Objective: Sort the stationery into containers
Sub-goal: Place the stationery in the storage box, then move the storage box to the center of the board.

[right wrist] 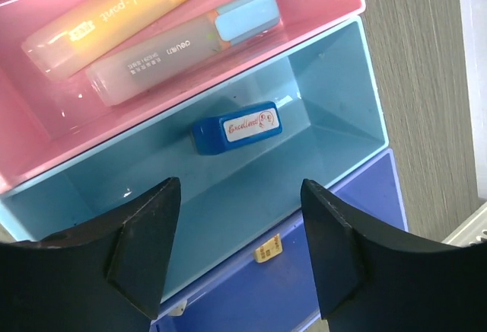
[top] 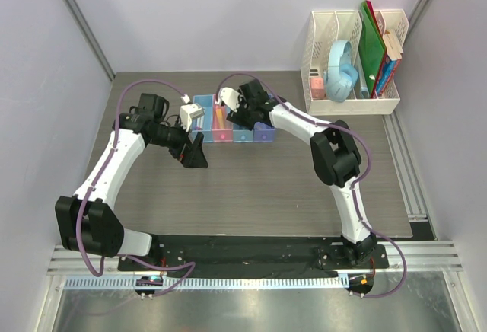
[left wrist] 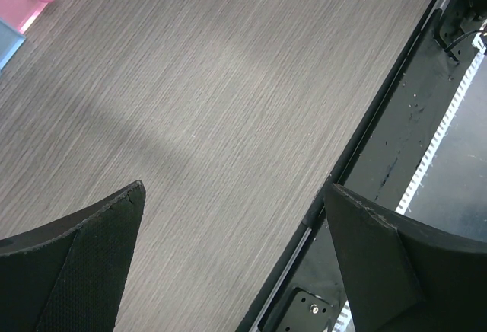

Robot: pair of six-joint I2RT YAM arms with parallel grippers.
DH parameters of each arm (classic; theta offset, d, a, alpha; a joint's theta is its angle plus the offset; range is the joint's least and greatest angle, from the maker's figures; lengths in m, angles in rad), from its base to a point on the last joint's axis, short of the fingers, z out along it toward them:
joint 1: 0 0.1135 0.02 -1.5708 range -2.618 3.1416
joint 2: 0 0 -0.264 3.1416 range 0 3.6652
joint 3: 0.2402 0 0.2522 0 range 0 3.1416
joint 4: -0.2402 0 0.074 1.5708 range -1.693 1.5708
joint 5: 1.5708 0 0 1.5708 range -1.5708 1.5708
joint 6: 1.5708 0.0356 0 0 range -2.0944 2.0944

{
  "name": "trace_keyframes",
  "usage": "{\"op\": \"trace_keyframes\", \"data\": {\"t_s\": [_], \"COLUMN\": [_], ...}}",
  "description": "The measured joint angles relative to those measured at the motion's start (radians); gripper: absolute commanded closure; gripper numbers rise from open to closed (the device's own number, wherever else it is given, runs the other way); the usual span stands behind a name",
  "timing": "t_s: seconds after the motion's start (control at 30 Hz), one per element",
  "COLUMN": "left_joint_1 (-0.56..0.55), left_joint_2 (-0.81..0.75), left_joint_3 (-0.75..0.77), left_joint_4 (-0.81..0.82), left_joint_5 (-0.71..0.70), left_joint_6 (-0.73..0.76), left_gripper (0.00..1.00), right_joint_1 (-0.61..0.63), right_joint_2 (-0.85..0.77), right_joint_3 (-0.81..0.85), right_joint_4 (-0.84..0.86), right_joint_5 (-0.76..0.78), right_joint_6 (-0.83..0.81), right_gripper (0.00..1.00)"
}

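Observation:
The row of four joined bins stands at the table's back middle. In the right wrist view a yellow marker and a pale blue-capped stick lie in the pink bin. A blue rectangular block lies in the light blue bin. A small beige block lies in the purple-blue bin. My right gripper hovers open and empty above these bins. My left gripper is open and empty over bare table, in front of the bins' left end.
A white mesh file rack with green folders, books and a pale blue round object stands at the back right. In the left wrist view the pink bin's corner shows top left, and the black base plate runs along the table's near edge.

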Motion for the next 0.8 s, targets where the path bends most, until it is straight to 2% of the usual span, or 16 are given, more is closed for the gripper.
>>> {"op": "trace_keyframes", "data": {"t_s": [0.3, 0.43, 0.8], "left_joint_1": [0.000, 0.000, 0.000], "left_joint_2": [0.000, 0.000, 0.000], "left_joint_3": [0.000, 0.000, 0.000], "left_joint_4": [0.000, 0.000, 0.011], "left_joint_5": [0.000, 0.000, 0.000], "left_joint_6": [0.001, 0.004, 0.005], "left_gripper": [0.00, 0.00, 0.00], "right_joint_1": [0.002, 0.002, -0.002], "right_joint_2": [-0.004, -0.053, -0.480], "right_joint_3": [0.004, -0.008, -0.193], "right_joint_4": [0.000, -0.010, -0.018], "right_joint_5": [0.062, 0.105, 0.115], "right_joint_6": [-0.002, 0.008, 0.064], "right_gripper": [0.26, 0.24, 0.20]}}
